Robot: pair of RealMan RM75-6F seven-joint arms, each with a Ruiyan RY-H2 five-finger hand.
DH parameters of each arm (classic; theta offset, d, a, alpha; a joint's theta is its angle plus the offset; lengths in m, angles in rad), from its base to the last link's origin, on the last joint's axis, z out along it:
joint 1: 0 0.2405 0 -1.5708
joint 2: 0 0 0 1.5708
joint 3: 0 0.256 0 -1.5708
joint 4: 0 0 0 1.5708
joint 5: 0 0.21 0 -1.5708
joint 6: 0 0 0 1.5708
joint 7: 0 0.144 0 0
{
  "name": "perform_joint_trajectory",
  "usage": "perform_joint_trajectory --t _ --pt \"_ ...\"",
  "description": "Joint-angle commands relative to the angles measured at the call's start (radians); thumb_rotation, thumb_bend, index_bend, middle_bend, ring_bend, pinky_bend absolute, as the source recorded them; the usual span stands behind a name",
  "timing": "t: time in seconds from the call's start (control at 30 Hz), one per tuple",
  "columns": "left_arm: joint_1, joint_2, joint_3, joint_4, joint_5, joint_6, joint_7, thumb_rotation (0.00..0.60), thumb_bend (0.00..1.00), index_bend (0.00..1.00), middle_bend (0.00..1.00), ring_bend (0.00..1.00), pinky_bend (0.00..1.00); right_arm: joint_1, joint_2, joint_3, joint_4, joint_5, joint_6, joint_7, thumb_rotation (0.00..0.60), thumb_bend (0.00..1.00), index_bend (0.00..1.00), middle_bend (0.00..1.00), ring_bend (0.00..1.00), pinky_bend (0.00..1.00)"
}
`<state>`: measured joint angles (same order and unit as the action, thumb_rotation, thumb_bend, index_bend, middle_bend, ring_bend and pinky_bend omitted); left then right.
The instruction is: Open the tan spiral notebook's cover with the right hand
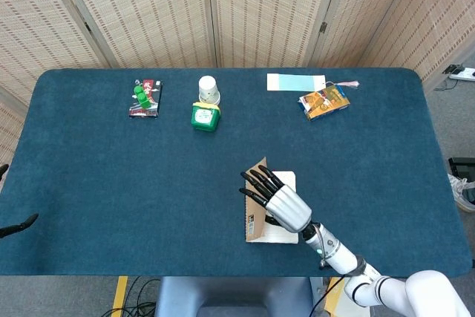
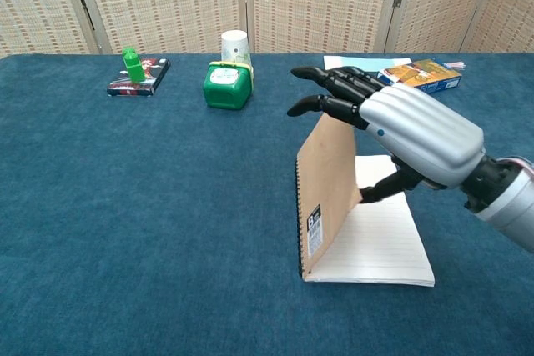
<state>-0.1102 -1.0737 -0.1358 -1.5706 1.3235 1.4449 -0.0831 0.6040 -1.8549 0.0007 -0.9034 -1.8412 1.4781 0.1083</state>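
Tan spiral notebook (image 2: 327, 193) cover stands near upright, lined page exposed. Cover label: barcode, text unreadable. Right hand (image 2: 413, 132) at cover's top edge; fingers (image 2: 327, 107) extended, slightly apart, thumb behind the cover.

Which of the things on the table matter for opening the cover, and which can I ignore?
Job:
- tan spiral notebook, lined page showing
- its cover, raised nearly upright
- right robot hand, thumb under the cover, fingers above its top edge

Ignore:
- green container
- white cup behind it
- green bottle on a dark packet
- blue-orange box
- pale paper slip
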Motion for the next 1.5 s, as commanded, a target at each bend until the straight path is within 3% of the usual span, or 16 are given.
perform_joint_trajectory --t 0.03,0.3,0.63,0.83,0.97,1.07,1.13,1.33,1.5 --pt "0.002 0.004 -0.004 0.001 -0.006 0.0 -0.008 0.553 0.13 0.07 0.16 0.08 0.17 0.036 -0.014 0.022 -0.022 0.01 -0.036 -0.02 0.6 0.22 0.14 0.0 0.0 0.0" --pt "0.01 0.026 -0.022 0.012 -0.041 -0.014 -0.063 0.559 0.13 0.07 0.16 0.08 0.17 0.126 -0.099 0.08 0.013 0.047 -0.112 0.002 0.6 0.21 0.04 0.0 0.0 0.0" --pt "0.018 0.048 -0.037 0.008 -0.092 -0.038 -0.076 0.562 0.13 0.07 0.15 0.08 0.17 0.249 -0.255 0.117 0.223 0.14 -0.325 0.112 0.6 0.2 0.01 0.0 0.0 0.0" --pt "0.022 0.058 -0.04 0.005 -0.093 -0.041 -0.092 0.564 0.13 0.07 0.15 0.08 0.17 0.272 -0.307 0.111 0.316 0.155 -0.328 0.187 0.6 0.2 0.0 0.0 0.0 0.0" --pt "0.026 0.063 -0.038 0.005 -0.083 -0.033 -0.095 0.567 0.13 0.07 0.15 0.08 0.17 0.265 -0.285 0.111 0.304 0.157 -0.281 0.199 0.6 0.2 0.0 0.0 0.0 0.0" --pt "0.029 0.066 -0.033 -0.007 -0.065 -0.023 -0.091 0.57 0.13 0.07 0.15 0.08 0.17 0.232 -0.198 0.108 0.198 0.162 -0.235 0.165 0.6 0.19 0.0 0.0 0.0 0.0" --pt "0.029 0.067 -0.025 -0.018 -0.043 -0.013 -0.074 0.572 0.13 0.07 0.15 0.07 0.17 0.191 -0.084 0.099 0.049 0.172 -0.22 0.081 0.6 0.19 0.0 0.0 0.0 0.0" --pt "0.024 0.049 -0.009 -0.059 -0.001 0.01 -0.006 0.572 0.13 0.07 0.15 0.07 0.17 0.021 0.354 0.045 -0.57 0.324 -0.276 -0.377 0.6 0.19 0.0 0.0 0.0 0.0" --pt "0.014 0.031 0.016 -0.086 0.035 0.003 0.068 0.582 0.13 0.07 0.15 0.07 0.17 -0.122 0.553 -0.02 -0.838 0.427 -0.185 -0.602 0.6 0.19 0.0 0.0 0.0 0.0"
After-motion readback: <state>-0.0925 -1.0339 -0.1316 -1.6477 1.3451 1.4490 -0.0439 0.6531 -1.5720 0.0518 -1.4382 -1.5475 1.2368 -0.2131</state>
